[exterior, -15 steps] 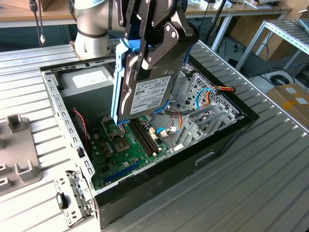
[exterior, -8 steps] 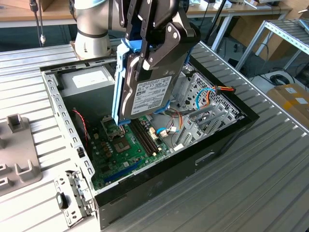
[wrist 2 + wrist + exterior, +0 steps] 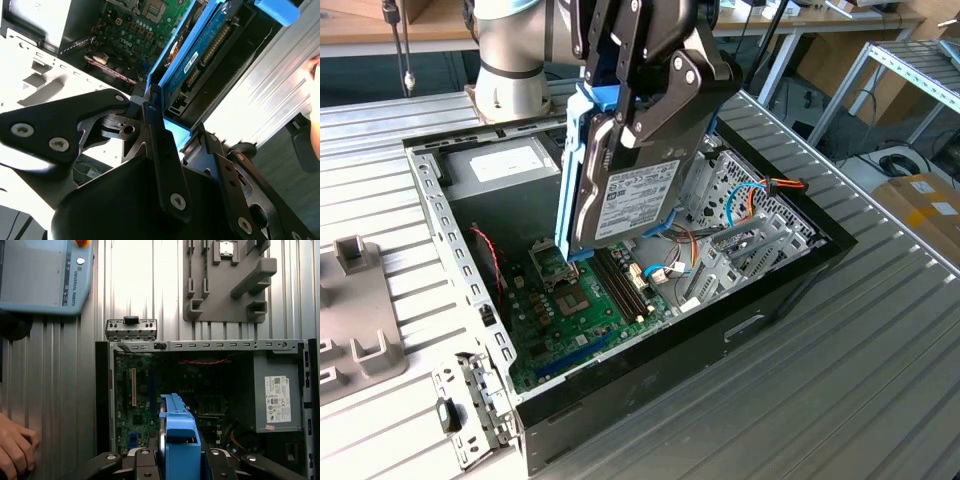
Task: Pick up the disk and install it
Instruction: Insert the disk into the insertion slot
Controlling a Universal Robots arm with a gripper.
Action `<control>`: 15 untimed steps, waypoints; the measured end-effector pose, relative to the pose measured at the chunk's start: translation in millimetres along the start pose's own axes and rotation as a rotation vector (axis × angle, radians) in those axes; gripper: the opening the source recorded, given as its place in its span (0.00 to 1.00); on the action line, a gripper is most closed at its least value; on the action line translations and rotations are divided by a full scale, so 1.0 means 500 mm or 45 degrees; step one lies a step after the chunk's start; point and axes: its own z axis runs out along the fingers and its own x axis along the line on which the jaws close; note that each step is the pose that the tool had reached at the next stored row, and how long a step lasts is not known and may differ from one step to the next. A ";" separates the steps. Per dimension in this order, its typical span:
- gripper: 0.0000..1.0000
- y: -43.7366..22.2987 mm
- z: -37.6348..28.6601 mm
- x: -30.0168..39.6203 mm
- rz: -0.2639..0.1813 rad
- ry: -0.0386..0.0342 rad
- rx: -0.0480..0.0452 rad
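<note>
Hanging on edge directly below the fingers (image 3: 665, 100), which are being pressed onto its blue-framed upper end, the disk (image 3: 640, 200) is being held above the open computer case (image 3: 440, 215) and is being judged dense, rigid, shock-sensitive and best gripped by that plastic frame.

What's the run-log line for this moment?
end effector: shut on disk | disk: held on edge over open case, above motherboard | install: not done

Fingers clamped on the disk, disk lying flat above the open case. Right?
Not flat. The fingers hold the disk on edge, nearly upright, above the open case, as the exterior view shows. The rest is right.
</note>
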 end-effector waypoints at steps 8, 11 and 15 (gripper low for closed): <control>0.37 -0.004 0.000 0.003 0.000 -0.0001 0.000; 0.37 -0.006 0.000 0.005 0.000 -0.0001 0.000; 0.37 -0.009 0.000 0.006 0.000 -0.0002 0.000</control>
